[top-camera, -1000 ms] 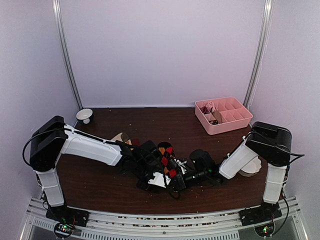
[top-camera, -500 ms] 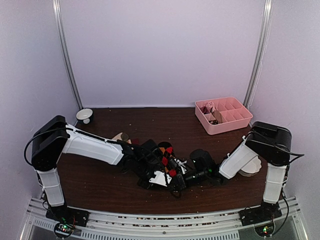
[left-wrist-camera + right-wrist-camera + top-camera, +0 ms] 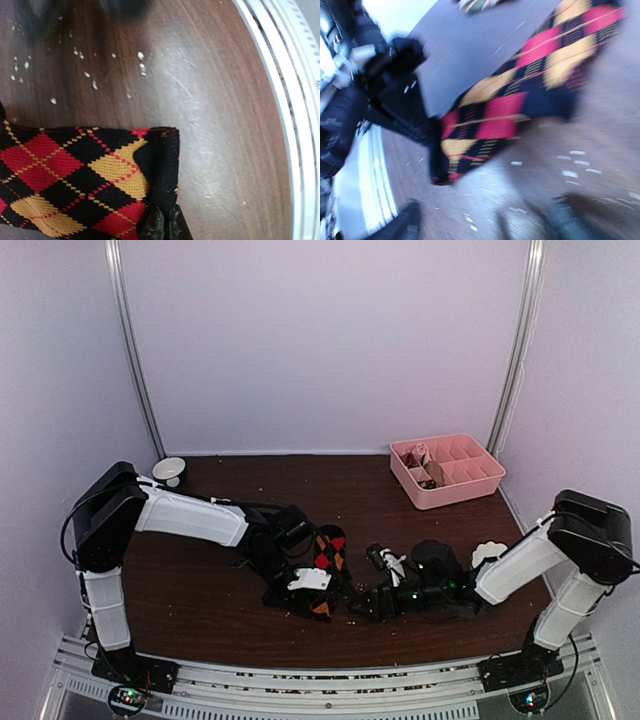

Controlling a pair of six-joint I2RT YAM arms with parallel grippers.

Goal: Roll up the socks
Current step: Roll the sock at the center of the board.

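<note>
A white metal rail borders the near edge of the dark brown wood-grain table, which is flecked with white crumbs. Near the middle of that edge, the left gripper is clamped on a folded corner of the black argyle sock. Just beside it, the right gripper has its fingers spread over bare table, and a beige striped sock shows only a tip beyond. The pink divided tray occupies the far right corner and the white bowl the far left corner, before lilac walls.
</note>
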